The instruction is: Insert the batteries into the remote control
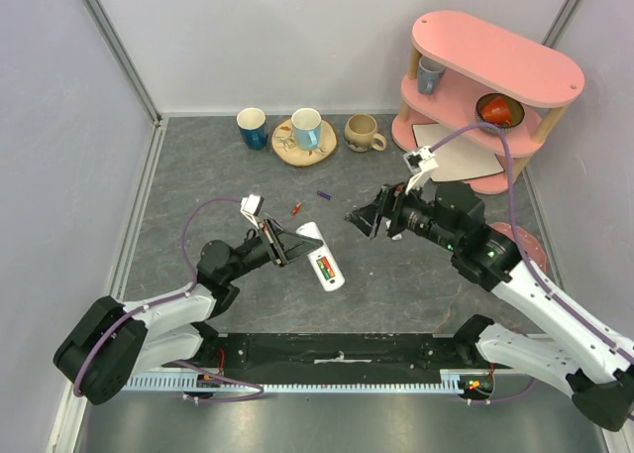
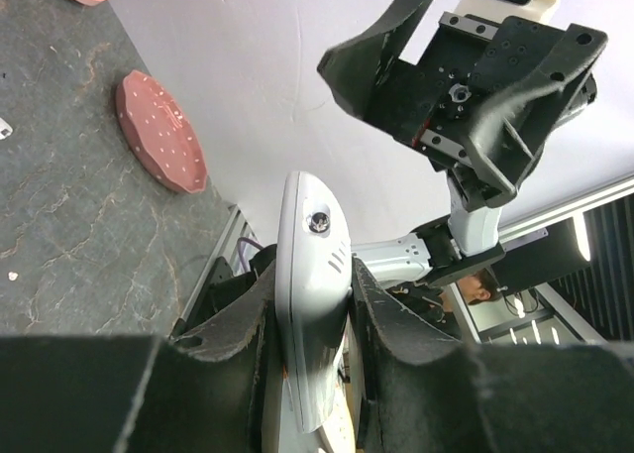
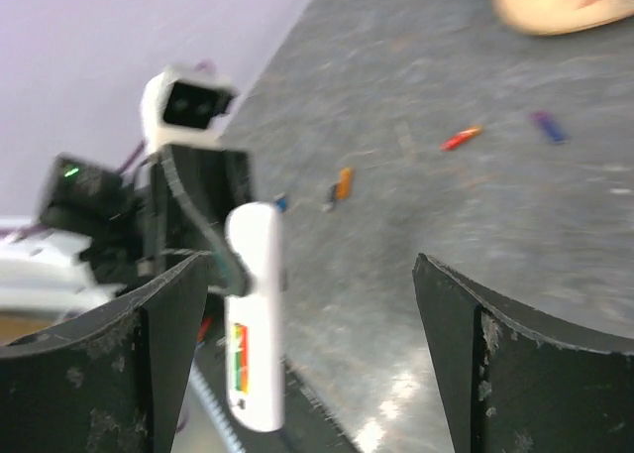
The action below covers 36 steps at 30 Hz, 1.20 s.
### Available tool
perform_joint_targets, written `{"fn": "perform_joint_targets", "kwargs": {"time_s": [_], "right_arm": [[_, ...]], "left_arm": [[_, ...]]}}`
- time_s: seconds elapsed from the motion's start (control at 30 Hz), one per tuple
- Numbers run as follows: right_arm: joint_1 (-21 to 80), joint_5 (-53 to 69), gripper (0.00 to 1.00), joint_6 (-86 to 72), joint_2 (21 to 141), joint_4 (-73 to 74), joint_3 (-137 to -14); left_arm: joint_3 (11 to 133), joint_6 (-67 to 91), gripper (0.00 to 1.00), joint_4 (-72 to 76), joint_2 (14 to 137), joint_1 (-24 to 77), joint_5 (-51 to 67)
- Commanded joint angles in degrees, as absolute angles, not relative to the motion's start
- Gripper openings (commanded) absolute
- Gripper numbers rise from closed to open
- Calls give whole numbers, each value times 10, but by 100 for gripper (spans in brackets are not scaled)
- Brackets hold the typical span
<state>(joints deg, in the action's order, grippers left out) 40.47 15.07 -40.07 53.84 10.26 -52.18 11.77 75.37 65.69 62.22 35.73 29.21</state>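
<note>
**Remote control held at one end; spare batteries lie past the gripped end**

The remote control (image 1: 322,258) is clamped in the left hand (image 1: 280,243), which grips it across its thickness at one end. Its long axis runs from that grip out toward the arms' bases. Whether the free end rests on the worktop (image 1: 198,166) I cannot tell. The battery bay (image 1: 324,267) faces up, and something red and green, probably one cell, already sits in it.

The right hand (image 1: 367,215) hangs beside the remote control on its right, apart from it, with its fingers spread wide and nothing between them.

A red-orange battery (image 1: 295,209) lies just beyond the remote control's gripped end, and a purple battery (image 1: 323,194) a little farther out. The red-orange one lies roughly crosswise to the remote control's length, the purple one at a slant to it.

Since the left hand is occupied, the pickup likely falls to the right hand. It would have to reach leftward past the remote control's gripped end, and the purple battery is the nearer of the two.
</note>
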Motion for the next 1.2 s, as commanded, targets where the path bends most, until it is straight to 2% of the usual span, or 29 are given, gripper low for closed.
{"fn": "perform_joint_targets", "kwargs": {"time_s": [0.0,0.1,0.2,0.37,0.73,1.0,1.17], "right_arm": [[403,-147,90,-309,540,267,-521],[402,-240,87,-278,597,283,-482],[393,-260,86,-264,658,262,-448],[354,-216,82,-251,730,194,-427],[297,-154,72,-214,877,153,-488],[260,-62,68,-193,914,131,-495],[258,-44,65,-193,922,133,-488]], "left_arm": [[106,734,2,672,607,357,292],[91,721,2,649,581,358,289],[76,712,2,617,549,358,292],[61,698,2,560,492,358,298],[36,683,2,503,411,358,294],[38,680,2,501,403,358,296],[44,687,2,519,424,358,302]]}}
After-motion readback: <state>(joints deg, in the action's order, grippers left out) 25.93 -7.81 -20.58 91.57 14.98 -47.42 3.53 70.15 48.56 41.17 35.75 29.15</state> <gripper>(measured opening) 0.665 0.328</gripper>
